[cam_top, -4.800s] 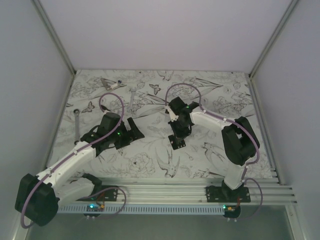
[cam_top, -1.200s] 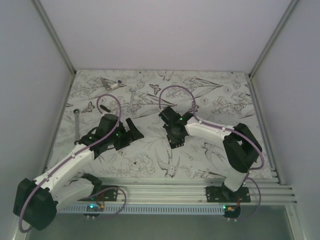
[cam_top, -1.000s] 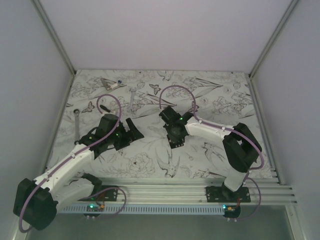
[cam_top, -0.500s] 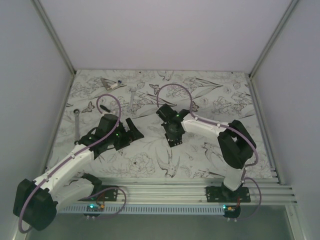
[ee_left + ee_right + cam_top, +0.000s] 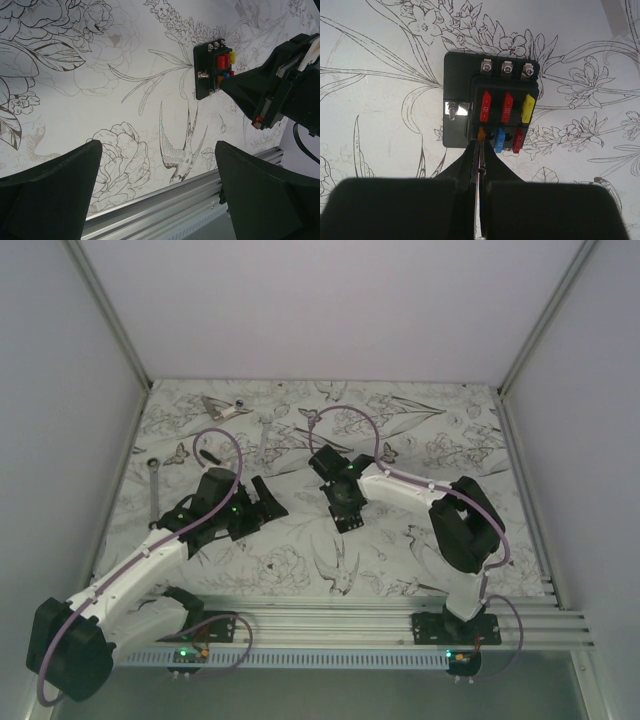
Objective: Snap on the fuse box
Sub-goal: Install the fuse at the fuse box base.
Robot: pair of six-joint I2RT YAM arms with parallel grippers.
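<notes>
Overhead view: fuse box (image 5: 349, 523) lies flat on the flower-print cloth (image 5: 420, 440), mid-table, a little right of centre. Right gripper (image 5: 344, 507) points down at its far edge, touching or just above; too small to tell. Left gripper (image 5: 266, 502) hangs off to the left, well apart from the box. Wrench (image 5: 153, 480) sits at the far left, not involved.

Left wrist view: left gripper (image 5: 159, 165) has its fingers spread wide with nothing between them. Fuse box (image 5: 205, 75) shows beyond, with the right gripper (image 5: 225, 86) nosed against its side with the fuses.

Right wrist view: fuse box (image 5: 456, 75) sits square ahead. Upper row holds red, red and yellow fuses; lower row holds orange, blue and red. Right gripper (image 5: 480, 150) has its fingers drawn together to a narrow point, the tips meeting the orange fuse (image 5: 481, 133). Whether they pinch it or only press on it, I cannot tell.

Progress, as a judgement: all six coloured fuses stand in slots, so the work looks far along. The orange one seems to be the piece in hand, probably needing a last firm push to seat. No cover is visible on the box.
</notes>
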